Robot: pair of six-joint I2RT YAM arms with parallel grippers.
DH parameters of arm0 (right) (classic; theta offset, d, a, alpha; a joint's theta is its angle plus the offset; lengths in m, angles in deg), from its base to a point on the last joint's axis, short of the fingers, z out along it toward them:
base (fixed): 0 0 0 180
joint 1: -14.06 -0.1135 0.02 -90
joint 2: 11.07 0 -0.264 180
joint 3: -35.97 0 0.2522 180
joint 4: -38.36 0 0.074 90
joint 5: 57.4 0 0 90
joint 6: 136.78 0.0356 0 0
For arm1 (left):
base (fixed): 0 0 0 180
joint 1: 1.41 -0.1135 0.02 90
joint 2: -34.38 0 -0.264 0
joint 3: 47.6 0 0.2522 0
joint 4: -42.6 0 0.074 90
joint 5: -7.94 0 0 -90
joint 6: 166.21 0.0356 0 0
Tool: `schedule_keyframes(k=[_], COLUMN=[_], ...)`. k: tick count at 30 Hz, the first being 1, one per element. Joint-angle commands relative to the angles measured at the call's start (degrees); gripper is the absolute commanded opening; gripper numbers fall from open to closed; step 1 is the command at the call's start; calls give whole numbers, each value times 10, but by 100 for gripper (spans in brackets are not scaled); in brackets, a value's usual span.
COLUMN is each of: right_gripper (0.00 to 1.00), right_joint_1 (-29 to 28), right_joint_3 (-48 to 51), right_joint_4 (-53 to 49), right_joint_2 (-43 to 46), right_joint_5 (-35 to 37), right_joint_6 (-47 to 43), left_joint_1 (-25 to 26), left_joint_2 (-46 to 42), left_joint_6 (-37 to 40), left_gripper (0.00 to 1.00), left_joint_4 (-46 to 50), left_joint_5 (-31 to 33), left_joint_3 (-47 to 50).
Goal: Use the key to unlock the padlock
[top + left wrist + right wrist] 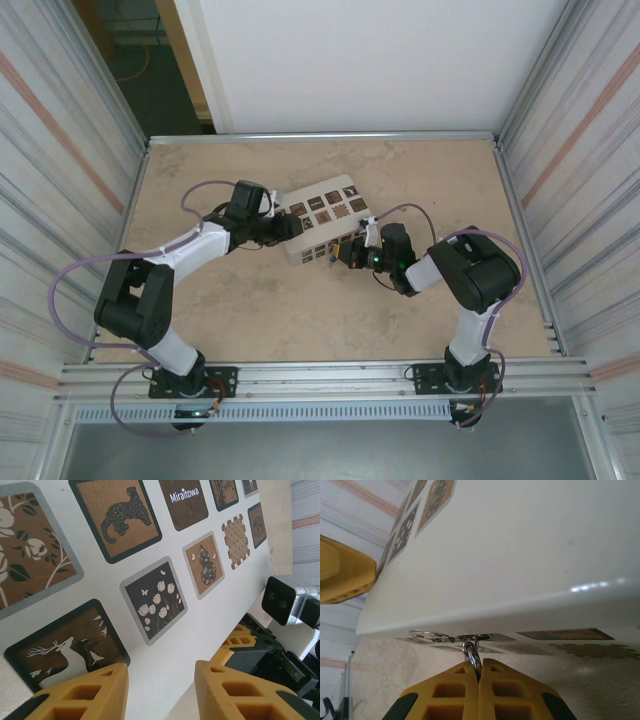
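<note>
A white box (325, 215) with dark square tags lies on the table. My left gripper (288, 228) is at its left end. In the left wrist view its jaws (161, 670) stand part way apart, astride the box's (165, 542) edge. My right gripper (345, 254) is at the box's near side. It is shut (479, 666) on the padlock's shiny metal shackle. The shackle runs up to a small metal fitting (470, 638) under the box's (495, 555) lower edge. The padlock's body is hidden.
Metal walls and rails enclose the tan table (420, 180). The two grippers sit close together at the box. One of the left gripper's yellow fingers (340, 570) shows beyond the box, and the right wrist's camera (282, 600) is just past the box's edge. Purple cables (75, 270) loop from both arms.
</note>
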Motion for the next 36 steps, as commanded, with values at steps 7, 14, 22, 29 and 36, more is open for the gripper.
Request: schedule_keyframes(k=[7,14,22,29,36], right_gripper=[0,0,0,0,0], right_joint_1=[-4,-8,-7,-4,4], right_joint_3=[1,-1,-2,-2,-2], right_joint_4=[80,94,100,95,94], right_joint_2=[-2,-8,-8,-2,2], right_joint_5=[21,35,45,53,53], right_joint_6=[70,101,129,154,176], left_joint_1=[9,10,10,10,10], left_joint_2=[-7,-13,-20,-21,-19], left_joint_6=[-18,-20,-23,-24,-23], left_gripper=[41,41,41,41,41], left_joint_4=[36,35,32,30,31], left_joint_5=[-4,-4,-4,-7,-8], left_joint_3=[40,47,57,58,57])
